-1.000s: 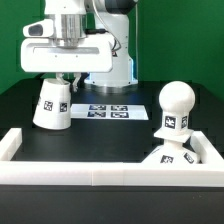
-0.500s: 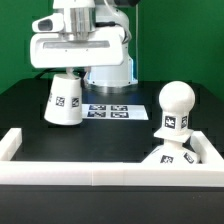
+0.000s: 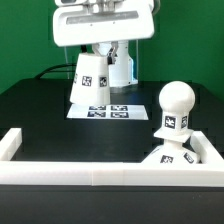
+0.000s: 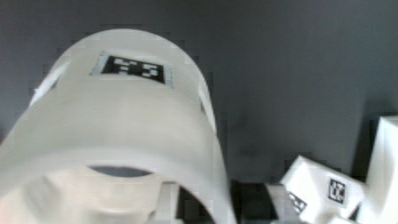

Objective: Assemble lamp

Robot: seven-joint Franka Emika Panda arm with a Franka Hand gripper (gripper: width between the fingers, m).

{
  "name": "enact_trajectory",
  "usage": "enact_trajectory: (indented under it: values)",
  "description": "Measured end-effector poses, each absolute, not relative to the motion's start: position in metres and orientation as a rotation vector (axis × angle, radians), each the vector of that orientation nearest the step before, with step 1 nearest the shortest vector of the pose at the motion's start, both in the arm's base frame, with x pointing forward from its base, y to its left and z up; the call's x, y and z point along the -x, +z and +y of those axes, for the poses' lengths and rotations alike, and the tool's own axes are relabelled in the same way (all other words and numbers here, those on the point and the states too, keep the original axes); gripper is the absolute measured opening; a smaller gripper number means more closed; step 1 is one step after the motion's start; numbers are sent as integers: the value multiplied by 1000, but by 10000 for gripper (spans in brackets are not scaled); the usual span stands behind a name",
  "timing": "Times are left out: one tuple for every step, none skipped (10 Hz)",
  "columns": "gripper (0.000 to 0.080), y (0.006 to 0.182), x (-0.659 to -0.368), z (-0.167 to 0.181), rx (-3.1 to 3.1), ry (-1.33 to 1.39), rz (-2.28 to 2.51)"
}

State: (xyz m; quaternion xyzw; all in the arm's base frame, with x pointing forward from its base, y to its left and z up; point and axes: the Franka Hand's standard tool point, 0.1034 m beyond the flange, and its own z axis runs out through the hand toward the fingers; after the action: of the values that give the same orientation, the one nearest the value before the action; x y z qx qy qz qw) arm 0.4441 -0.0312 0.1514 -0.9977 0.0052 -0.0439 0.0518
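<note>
Above the marker board (image 3: pixel 100 110), the shade (image 3: pixel 89 79) is held off the table by the gripper (image 3: pixel 100 48), whose fingers are closed on its narrow upper end. Its long axis is tilted slightly from vertical, the wide mouth pointing down. At the exterior view's right, the bulb (image 3: pixel 175 105) is seen upright on the base (image 3: pixel 180 156), well apart from the shade.
</note>
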Motion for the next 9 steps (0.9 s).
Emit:
enact_trajectory:
  values:
    - [45,149,-442,-31,3035,-124,17]
    - [45,149,-442,-31,3035,-124,17]
    - [45,149,-442,-31,3035,-123,17]
    - [45,149,-442,-30,3035,-122,13]
    - [45,156,-450,-18,3023,-114,-16]
    - [45,168,-466,-3,3011,-120,-31]
    - [45,178,-479,8,2999,-129,-28]
    - [45,186,-489,18,2995,-146,-16]
    - [45,193,-497,30,2991,-155,21]
